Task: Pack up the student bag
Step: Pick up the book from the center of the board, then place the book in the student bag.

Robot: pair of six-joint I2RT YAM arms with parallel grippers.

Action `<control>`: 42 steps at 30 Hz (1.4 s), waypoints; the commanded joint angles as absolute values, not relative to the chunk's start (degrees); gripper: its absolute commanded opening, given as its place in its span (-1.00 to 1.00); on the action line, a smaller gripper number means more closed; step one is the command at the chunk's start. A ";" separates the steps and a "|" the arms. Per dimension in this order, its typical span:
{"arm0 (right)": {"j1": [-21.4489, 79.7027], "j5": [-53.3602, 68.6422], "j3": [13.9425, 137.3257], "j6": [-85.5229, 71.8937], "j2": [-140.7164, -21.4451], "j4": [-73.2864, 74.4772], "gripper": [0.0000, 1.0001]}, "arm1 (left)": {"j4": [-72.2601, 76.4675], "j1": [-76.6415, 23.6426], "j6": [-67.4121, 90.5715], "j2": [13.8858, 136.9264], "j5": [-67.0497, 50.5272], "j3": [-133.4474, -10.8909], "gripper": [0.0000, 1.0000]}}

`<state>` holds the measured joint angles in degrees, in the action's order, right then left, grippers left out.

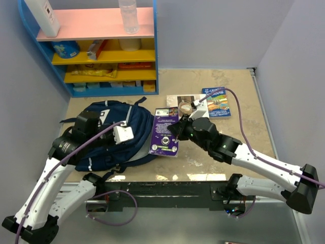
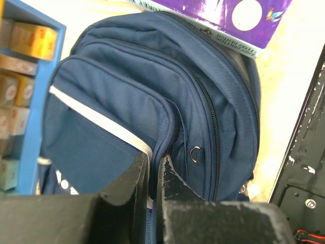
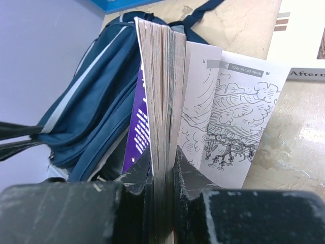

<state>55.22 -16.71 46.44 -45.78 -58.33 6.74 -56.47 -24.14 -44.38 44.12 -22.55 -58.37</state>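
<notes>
Here we are over the beige, marbled counter (image 1: 244,137), and the student bag (image 1: 109,134), a large navy blue fabric backpack with light grey trim stripes, lies flat at centre left of the overhead frame, just below the blue shelf unit (image 1: 101,56) with its pink and yellow boards. We look down the left wrist view and the bag (image 2: 152,86) fills nearly the whole frame, zips curving across it and a small metal ring near the middle. The left pincer (image 2: 152,178) at the bottom of that view is clenched on a fold of the bag's fabric right by a grey stripe, its two dark fingers (image 2: 127,178) almost meeting. Over to the right wrist view: the right pincer (image 3: 162,168) is grasping a thick purple-covered paperback book (image 3: 160,101) by its page edge, jaws pressed to either side of the block. The book stands on edge, with a page bearing a line drawing fanned out to the right, and the bag (image 3: 96,101) lies just left of it. From above, the right pincer (image 1: 175,129) holds the book (image 1: 165,131) at the bag's right edge, the purple cover overlapping the navy fabric. In the upper right of that frame a blue-covered booklet (image 1: 218,104) lies on the counter, well apart from the bag.
</notes>
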 commanded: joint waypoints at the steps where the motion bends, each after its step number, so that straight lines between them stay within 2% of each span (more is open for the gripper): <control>1: 55.37 -14.42 50.27 -45.44 -61.43 4.92 -1.00 | -51.25 -24.43 -41.50 38.24 -20.57 -60.91 -1.00; 8: 55.37 -13.54 44.49 -52.80 -60.12 3.61 -1.00 | -48.43 -24.43 -37.18 37.62 -16.52 -60.47 -1.00; 11: 55.37 -10.38 39.22 -55.97 -59.23 -2.79 -1.00 | -47.46 -24.43 -36.56 37.00 -18.36 -59.33 -1.00; 15: 55.37 -3.10 38.93 -57.13 -67.22 -9.74 -1.00 | -46.58 -24.43 -35.51 37.79 -21.25 -59.41 -1.00; 18: 55.72 2.19 39.81 -57.48 -73.90 -20.71 -1.00 | -47.89 -24.43 -36.29 37.97 -26.08 -59.85 -1.00; 23: 55.72 8.61 49.91 -54.41 -82.87 -27.94 -1.00 | -53.16 -24.43 -42.70 37.09 -32.77 -59.15 -1.00; 29: 55.72 6.60 56.16 -55.89 -87.97 -34.01 -1.00 | -60.55 -24.43 -48.96 39.37 -39.81 -61.34 -1.00; 34: 57.12 5.37 57.30 -61.43 -95.88 -43.05 -1.00 | -57.83 -24.43 -48.25 38.50 -40.95 -61.70 -1.00; 42: 65.11 4.05 74.07 -57.40 -113.37 -35.96 -1.00 | -59.94 -24.43 -49.75 38.94 -41.48 -63.72 -1.00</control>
